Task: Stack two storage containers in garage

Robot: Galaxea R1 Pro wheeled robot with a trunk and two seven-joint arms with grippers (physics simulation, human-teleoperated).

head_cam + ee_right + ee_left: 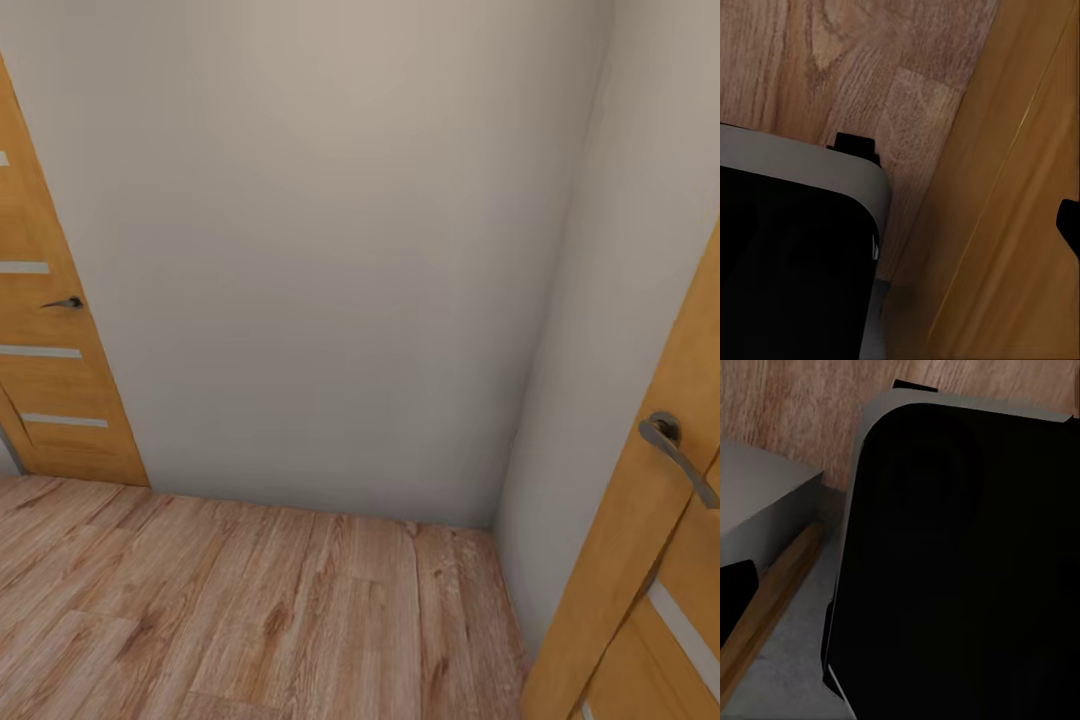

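The two storage containers are out of view, and so is the garage. The head view faces a bare corner of pale walls (330, 250) over a light wood plank floor (250, 610). Both wrist views look down at my own black, grey-edged base (960, 570) (787, 270) on those planks. A small dark tip (733, 596) shows at the edge of the left wrist view, and another dark tip (1069, 225) at the edge of the right wrist view. Neither view shows how the jaws stand.
A wooden door with pale stripes (50, 330) stands at the left. A second such door (650, 560) with a grey lever handle (675, 450) is close on my right, and it also shows beside my base (1020, 210). A grey wall corner (757, 495) lies near the base's left side.
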